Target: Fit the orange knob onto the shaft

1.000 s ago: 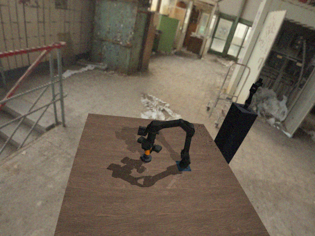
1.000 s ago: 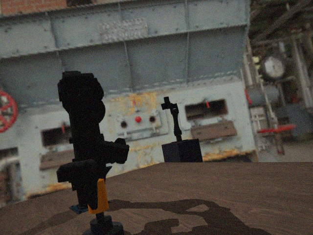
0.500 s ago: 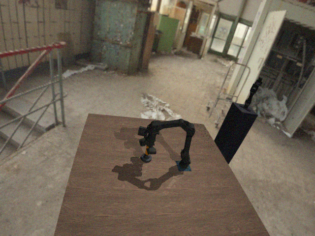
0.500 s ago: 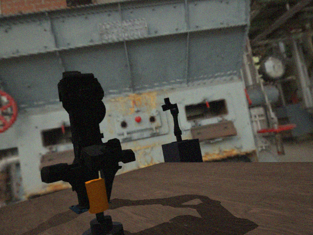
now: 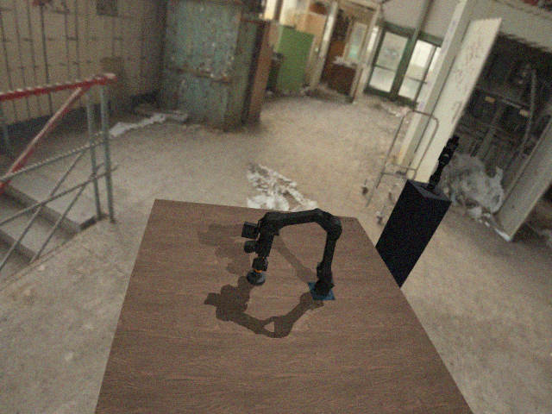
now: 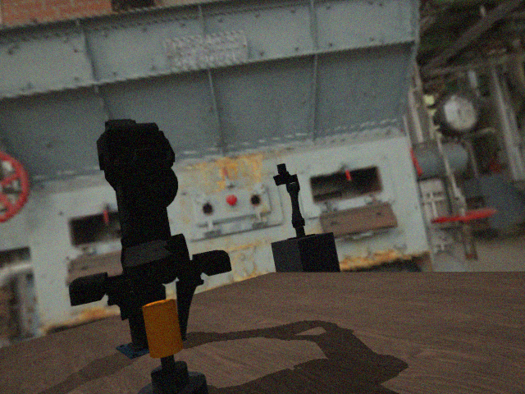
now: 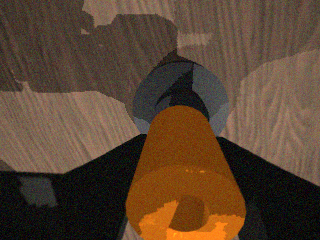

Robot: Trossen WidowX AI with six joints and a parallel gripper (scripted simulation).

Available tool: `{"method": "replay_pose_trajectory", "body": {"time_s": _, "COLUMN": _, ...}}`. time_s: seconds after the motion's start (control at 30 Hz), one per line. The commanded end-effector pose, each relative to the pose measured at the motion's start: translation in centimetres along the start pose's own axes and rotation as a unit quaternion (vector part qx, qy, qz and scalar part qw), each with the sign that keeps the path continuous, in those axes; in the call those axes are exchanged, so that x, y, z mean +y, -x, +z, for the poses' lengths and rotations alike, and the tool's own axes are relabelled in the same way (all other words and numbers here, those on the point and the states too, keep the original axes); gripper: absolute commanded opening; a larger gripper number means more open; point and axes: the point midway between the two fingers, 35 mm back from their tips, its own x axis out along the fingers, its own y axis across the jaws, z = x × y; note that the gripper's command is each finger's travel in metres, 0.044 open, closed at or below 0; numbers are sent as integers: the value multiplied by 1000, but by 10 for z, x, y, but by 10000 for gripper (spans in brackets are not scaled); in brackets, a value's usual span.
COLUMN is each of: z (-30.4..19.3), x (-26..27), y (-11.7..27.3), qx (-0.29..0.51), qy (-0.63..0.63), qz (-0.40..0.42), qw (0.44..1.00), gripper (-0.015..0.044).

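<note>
The hand (image 5: 260, 267) (image 6: 163, 322) (image 7: 180, 142) is holding the orange knob (image 5: 258, 271) (image 6: 163, 328) (image 7: 182, 145) above the round pedestal (image 5: 256, 278) (image 6: 195, 382) (image 7: 215, 95), and between them a short part of the dark shaft (image 6: 167, 362) is visible.
</note>
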Motion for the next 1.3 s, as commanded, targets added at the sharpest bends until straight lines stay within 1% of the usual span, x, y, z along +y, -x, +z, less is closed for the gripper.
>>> {"method": "replay_pose_trajectory", "body": {"time_s": 0.0, "z": 3, "x": -1, "y": 0, "qx": -1, "qy": -4, "qz": 0, "qw": 1000, "gripper": 0}}
{"method": "replay_pose_trajectory", "body": {"time_s": 0.87, "z": -1, "x": -1, "y": -3, "qx": 0, "qy": -4, "qz": 0, "qw": 1000, "gripper": 0}}
{"method": "replay_pose_trajectory", "body": {"time_s": 1.07, "z": 0, "x": -1, "y": 3, "qx": 0, "qy": -4, "qz": 0, "qw": 1000, "gripper": 0}}
{"method": "replay_pose_trajectory", "body": {"time_s": 1.13, "z": 0, "x": -1, "y": 3, "qx": 0, "qy": -17, "qz": 0, "qw": 1000, "gripper": 0}}
{"method": "replay_pose_trajectory", "body": {"time_s": 1.27, "z": 1, "x": -1, "y": 2, "qx": 0, "qy": -88, "qz": 0, "qw": 996, "gripper": 0}}
